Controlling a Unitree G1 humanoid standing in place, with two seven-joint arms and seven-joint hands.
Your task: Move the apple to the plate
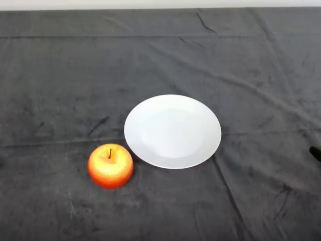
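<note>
A red and yellow apple [110,165] with a short dark stem stands upright on the dark cloth, left of centre and near the front. A round white plate [172,131] lies just to its right and a little farther back, with nothing on it. The apple's right side sits close to the plate's lower left rim, and I cannot tell whether they touch.
The dark grey cloth [60,85] covers the whole table and shows creases and folds. A pale strip runs along the far edge at the top. A small dark shape [316,152] pokes in at the right edge.
</note>
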